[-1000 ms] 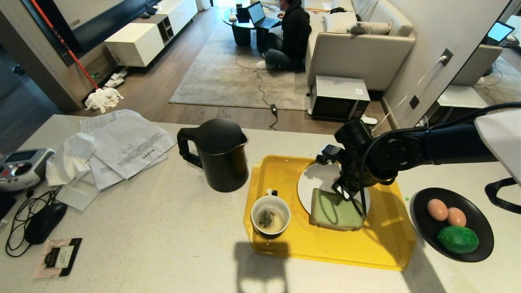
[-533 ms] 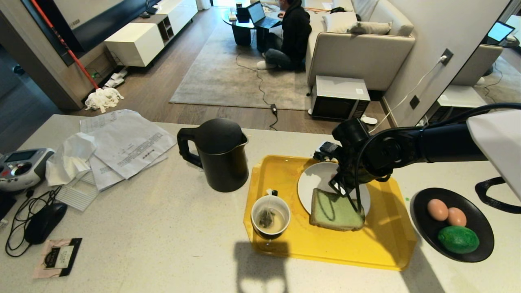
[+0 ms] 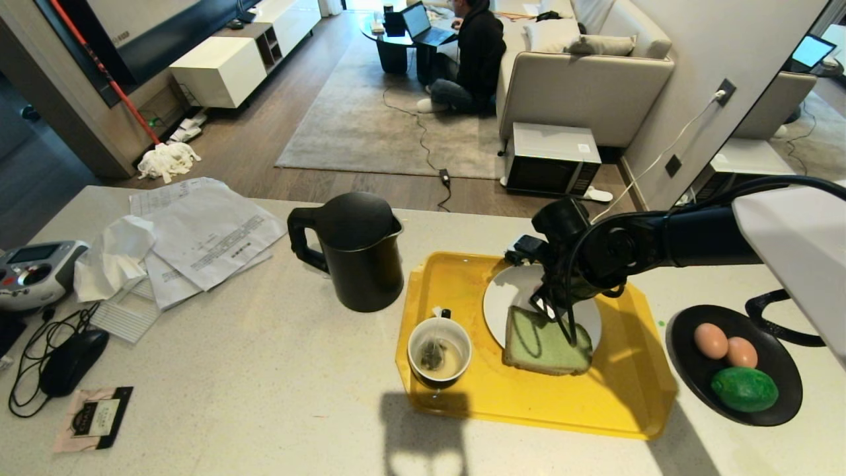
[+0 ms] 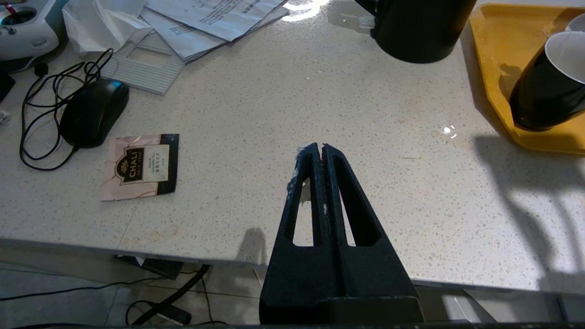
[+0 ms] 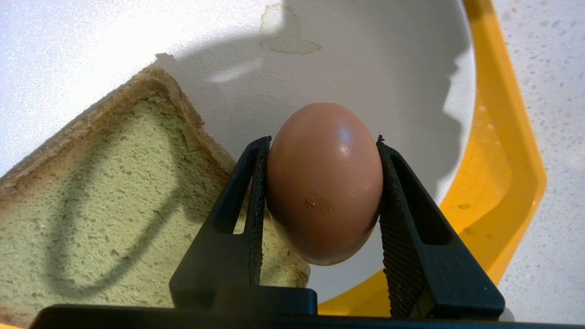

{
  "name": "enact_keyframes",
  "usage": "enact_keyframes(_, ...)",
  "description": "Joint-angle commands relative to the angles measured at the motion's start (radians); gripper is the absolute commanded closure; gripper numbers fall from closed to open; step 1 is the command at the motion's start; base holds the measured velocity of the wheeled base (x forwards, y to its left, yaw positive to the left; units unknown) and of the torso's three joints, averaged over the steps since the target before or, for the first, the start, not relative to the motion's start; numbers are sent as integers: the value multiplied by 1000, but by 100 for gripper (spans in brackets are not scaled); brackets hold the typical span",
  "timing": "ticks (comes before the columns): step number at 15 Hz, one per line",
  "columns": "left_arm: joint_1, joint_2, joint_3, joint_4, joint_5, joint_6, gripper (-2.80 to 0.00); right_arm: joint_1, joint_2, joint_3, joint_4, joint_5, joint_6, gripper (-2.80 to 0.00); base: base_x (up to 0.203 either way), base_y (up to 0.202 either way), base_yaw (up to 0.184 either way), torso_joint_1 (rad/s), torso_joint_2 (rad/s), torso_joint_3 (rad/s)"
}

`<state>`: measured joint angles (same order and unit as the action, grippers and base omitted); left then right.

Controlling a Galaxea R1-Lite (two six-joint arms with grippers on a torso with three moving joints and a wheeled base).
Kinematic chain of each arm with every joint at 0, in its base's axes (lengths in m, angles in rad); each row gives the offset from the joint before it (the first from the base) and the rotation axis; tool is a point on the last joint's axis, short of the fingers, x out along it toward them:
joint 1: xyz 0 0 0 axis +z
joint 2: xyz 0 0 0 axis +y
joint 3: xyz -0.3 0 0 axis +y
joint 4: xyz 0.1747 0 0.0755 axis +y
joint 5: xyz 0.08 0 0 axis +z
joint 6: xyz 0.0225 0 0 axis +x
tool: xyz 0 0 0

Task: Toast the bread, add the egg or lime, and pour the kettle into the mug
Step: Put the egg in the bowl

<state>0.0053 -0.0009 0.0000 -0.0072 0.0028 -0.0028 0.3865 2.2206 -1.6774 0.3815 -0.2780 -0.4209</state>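
Note:
My right gripper (image 5: 323, 139) is shut on a pinkish-brown egg (image 5: 324, 183) and holds it just above the white plate (image 5: 365, 59), beside a corner of the pale green bread (image 5: 114, 183). In the head view the arm hides that egg. The bread (image 3: 542, 344) lies half on the plate (image 3: 509, 291) in the yellow tray (image 3: 621, 390). The mug (image 3: 439, 352), with a tea bag in it, stands at the tray's near left. Left of the tray stands the black kettle (image 3: 360, 254). Two more eggs (image 3: 710, 340) and the lime (image 3: 743, 389) lie in a black dish (image 3: 681, 370). My left gripper (image 4: 318, 147) is shut and empty by the table's near edge.
Papers (image 3: 205, 231), a tissue, a grey controller (image 3: 33, 271), a mouse (image 3: 73, 360) with its cable and a tea sachet (image 3: 96, 416) cover the table's left side. A person sits on the floor far behind the table.
My right arm has moved a little to the left over the plate with the egg in its grip. Nothing else has moved.

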Motion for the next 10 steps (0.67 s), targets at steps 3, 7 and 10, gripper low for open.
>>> enact_keyframes(3, 1, 0, 0, 0, 0, 0, 0, 2, 6, -4, 2, 0, 0, -280, 0, 0, 0, 0, 0, 0)
enact_keyframes(7, 1, -1, 0, 0, 0, 0, 0, 2, -34, 24, 3, 2, 7, -280, 0, 0, 0, 0, 0, 0)
enact_keyframes(10, 1, -1, 0, 0, 0, 0, 0, 1, -103, 59, 3, 3, 10, -280, 0, 0, 0, 0, 0, 0)
